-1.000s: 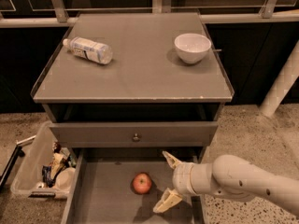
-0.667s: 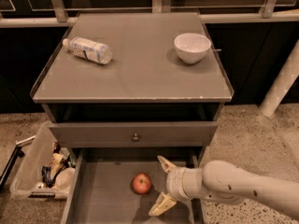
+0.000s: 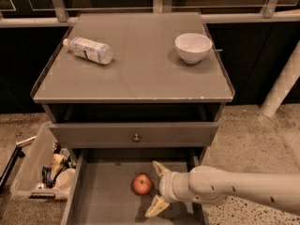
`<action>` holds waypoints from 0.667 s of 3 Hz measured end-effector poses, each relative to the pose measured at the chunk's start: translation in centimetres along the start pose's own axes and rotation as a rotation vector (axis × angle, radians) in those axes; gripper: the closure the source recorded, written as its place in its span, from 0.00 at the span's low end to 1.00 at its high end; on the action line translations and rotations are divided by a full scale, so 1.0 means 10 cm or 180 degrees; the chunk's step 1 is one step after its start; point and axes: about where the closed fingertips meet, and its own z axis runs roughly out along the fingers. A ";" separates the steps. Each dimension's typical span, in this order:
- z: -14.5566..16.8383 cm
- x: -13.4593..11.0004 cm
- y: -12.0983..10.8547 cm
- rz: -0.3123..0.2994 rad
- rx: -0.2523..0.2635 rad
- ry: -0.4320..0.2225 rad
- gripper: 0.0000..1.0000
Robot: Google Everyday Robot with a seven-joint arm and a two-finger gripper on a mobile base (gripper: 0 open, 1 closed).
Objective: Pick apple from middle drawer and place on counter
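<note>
Apple [image 3: 142, 183] is sitting in the middle drawer [image 3: 103, 198], bottom center of the frame, not grabbed yet. Hand [image 3: 153, 189] is just right of it, fingers spread wide open. Bottle [image 3: 89, 49] and bowl [image 3: 193, 47] are up on the tabletop [image 3: 140, 76].

Cream end effector [image 3: 154, 189] beside red apple [image 3: 142, 183], grey drawer [image 3: 103, 193]

The apple [image 3: 142, 183] lies in the middle drawer [image 3: 101, 193], gripper [image 3: 152, 190] just right of it.
</note>
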 end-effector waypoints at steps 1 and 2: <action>0.23 0.20 -0.03 0.0118 -0.0075 -0.0058 0.00; 0.41 0.32 -0.07 0.0321 -0.0152 -0.0253 0.00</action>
